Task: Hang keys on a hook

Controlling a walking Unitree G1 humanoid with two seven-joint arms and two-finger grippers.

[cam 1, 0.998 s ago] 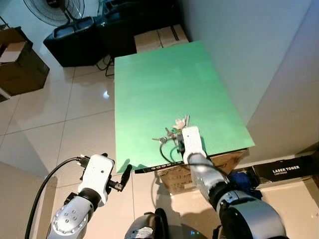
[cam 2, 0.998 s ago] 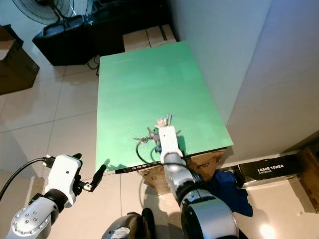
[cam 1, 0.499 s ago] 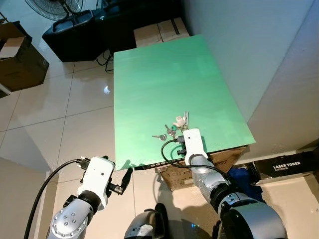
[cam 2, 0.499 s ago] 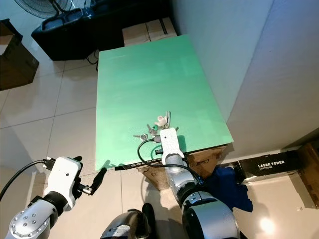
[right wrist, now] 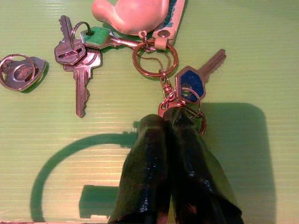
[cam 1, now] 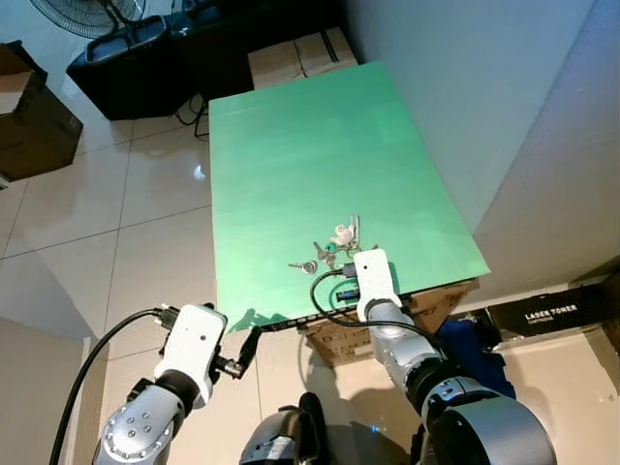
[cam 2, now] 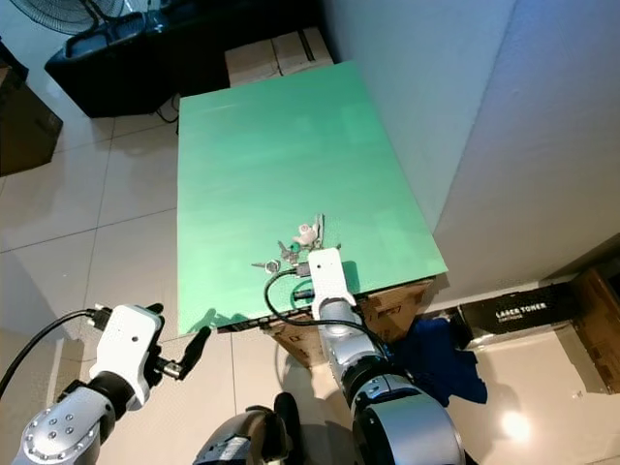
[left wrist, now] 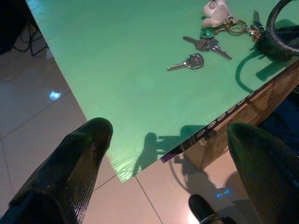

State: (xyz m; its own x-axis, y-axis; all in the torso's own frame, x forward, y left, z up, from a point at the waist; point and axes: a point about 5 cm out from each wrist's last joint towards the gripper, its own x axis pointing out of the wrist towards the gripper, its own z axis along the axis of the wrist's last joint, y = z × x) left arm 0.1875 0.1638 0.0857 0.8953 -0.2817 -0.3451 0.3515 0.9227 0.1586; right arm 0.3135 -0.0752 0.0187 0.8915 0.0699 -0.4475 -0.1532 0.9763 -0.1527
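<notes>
The right hand [right wrist: 169, 122] sat low on the green bench [cam 1: 291, 155], near its front edge, fingers pressed together and pinching a copper ring of the keys [right wrist: 140, 56]. The bunch lay flat on the bench just beyond the fingertips: silver keys, a blue-headed key, a pale pink charm [right wrist: 133, 14]. One loose silver key [left wrist: 189, 62] rested beside them. The left hand [left wrist: 163, 154] hung off the bench's corner above the tiled floor [cam 1: 87, 194], fingers spread wide, holding nothing.

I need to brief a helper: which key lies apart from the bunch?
On the green tabletop, near its front edge, a key bunch with a pale pink charm lies at the right pincer. The lone silver key sits beside it, unattached, with a rounded head and its own small ring.
</notes>
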